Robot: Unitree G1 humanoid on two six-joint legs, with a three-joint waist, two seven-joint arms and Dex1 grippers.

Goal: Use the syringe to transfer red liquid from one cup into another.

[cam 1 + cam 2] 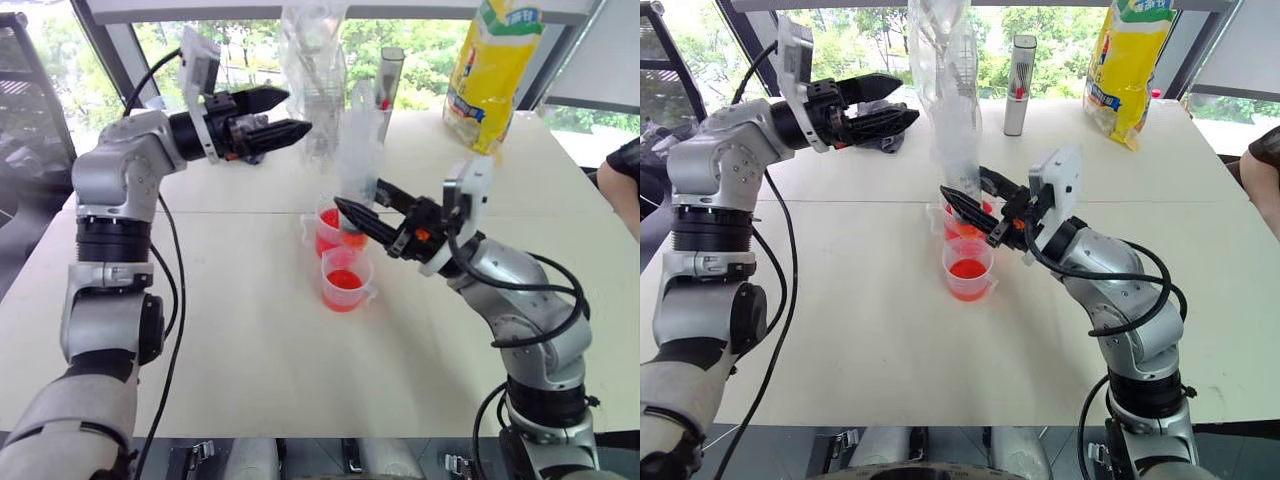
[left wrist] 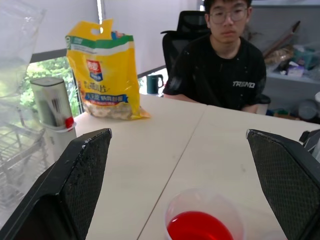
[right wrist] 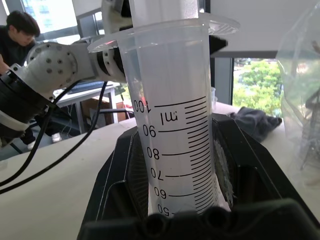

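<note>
Our right hand [image 1: 362,218] pinches the syringe [image 1: 360,135] low on its barrel, holding it upright with its tip over the far one of the two cups [image 1: 328,228], seemingly so it can draw or release the red liquid [image 1: 344,279] there. The near cup [image 1: 346,279] stands touching the far one on the pale tabletop [image 1: 250,350]. Our left hand [image 1: 278,114] hangs raised with its fingers spread, holding nothing, perhaps ready to work the plunger. The syringe is cloudy clear plastic, fat and round, printed with black graduations; the cups are thin, clear and spouted. Behind stand a glossy yellow bag [image 1: 492,68] and a silver cylinder [image 1: 1018,85].
</note>
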